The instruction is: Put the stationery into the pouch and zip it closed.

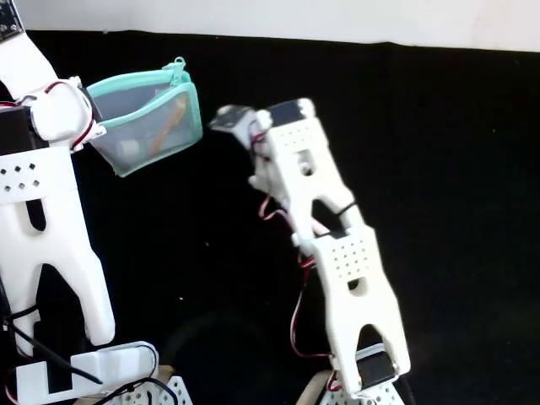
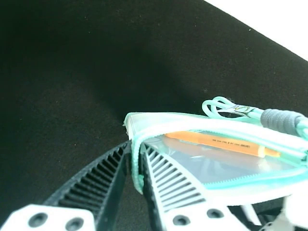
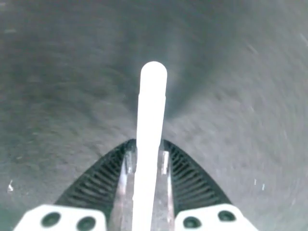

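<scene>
The left gripper [image 2: 134, 147] is closed on one end of a mint-green pouch [image 2: 231, 166], its two black ribbed fingers [image 2: 103, 180] pinching the fabric edge between them. In the high view the left gripper [image 1: 91, 118] holds the pouch [image 1: 152, 122] in the air above the black counter [image 1: 439, 169], and the pouch hangs out sideways from the gripper. The side of the pouch is see-through and its zip mouth gapes open. Inside lies an orange marker pen, its length running away from the gripper. A line of small dark print runs along the pen. A looped green zip pull [image 2: 221, 107] sits at the end of the pouch far from the gripper. In the high view a small white item [image 1: 128, 148] shows low in the pouch.

The right gripper [image 3: 147, 144] is clamped on a white stick [image 3: 153, 96] with a rounded tip that pokes out straight ahead between its fingers. In the high view the right gripper [image 1: 229, 120] is just beside the free end of the pouch, apart from it.
</scene>
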Robot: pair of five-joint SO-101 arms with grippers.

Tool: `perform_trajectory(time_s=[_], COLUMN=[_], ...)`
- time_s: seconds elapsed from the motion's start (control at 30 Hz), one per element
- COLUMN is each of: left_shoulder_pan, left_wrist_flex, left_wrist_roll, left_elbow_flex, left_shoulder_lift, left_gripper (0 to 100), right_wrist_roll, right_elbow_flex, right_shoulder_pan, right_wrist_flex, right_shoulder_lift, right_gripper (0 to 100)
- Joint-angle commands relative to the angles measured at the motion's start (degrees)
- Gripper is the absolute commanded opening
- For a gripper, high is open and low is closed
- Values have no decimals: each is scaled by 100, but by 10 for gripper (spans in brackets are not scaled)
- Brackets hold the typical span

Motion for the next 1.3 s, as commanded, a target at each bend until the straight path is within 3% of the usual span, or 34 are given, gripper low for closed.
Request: perform_trajectory(time_s=[0.0, 0.33, 0.7, 0.93, 1.27], left_shoulder_pan=[-119, -110, -110, -110, -101], left_wrist_flex=[-18, -18, -18, -18, -18], left_wrist_roll=[53, 53, 53, 53, 53], left_elbow_flex=[224, 224, 233, 233, 233], left_shoulder_lift=[84, 92, 92, 92, 92], left_gripper=[7, 7, 7, 7, 7], right_wrist_roll=[-607, -2013, -2769, -3402, -3552], right_elbow_flex=[-251, -1956, -4462, -4462, -4462], right_shoulder_pan=[453, 725, 110, -40, -189], right_wrist_flex=[84, 66, -224, -1455, -2774], right_shoulder_lift=[-110, -110, -110, -154, -1059], right_gripper=[8, 8, 7, 7, 7])
